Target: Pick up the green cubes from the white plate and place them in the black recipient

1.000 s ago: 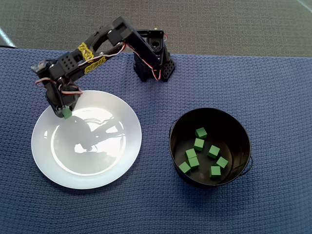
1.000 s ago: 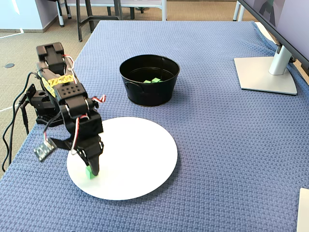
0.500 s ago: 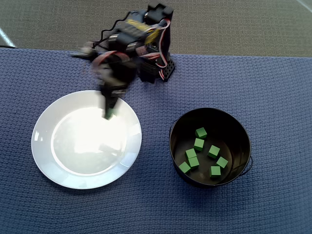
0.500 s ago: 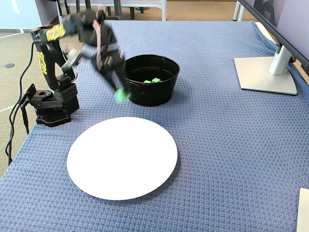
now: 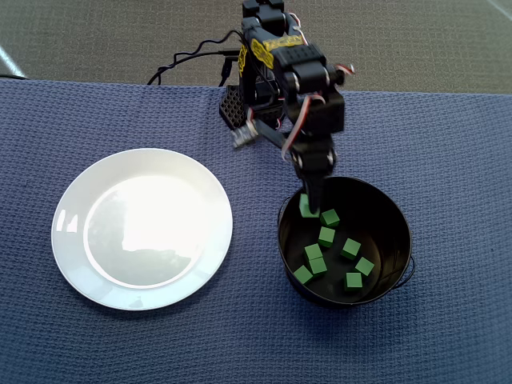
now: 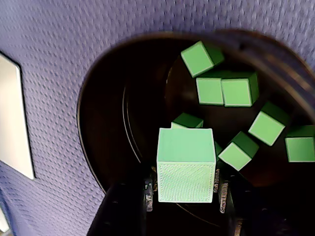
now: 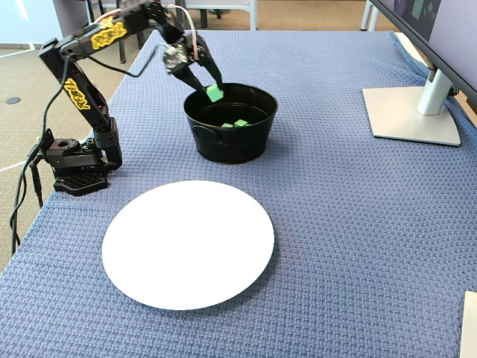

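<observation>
Progress looks nearly complete: the white plate (image 5: 142, 229) at the left of the overhead view lies bare, and eight green cubes (image 5: 326, 236) rest inside the black recipient (image 5: 345, 241) to its right. The end effector (image 5: 309, 206) grasps the ninth cube (image 6: 186, 165) just above the recipient's near-left rim; only its release seems left.
</observation>
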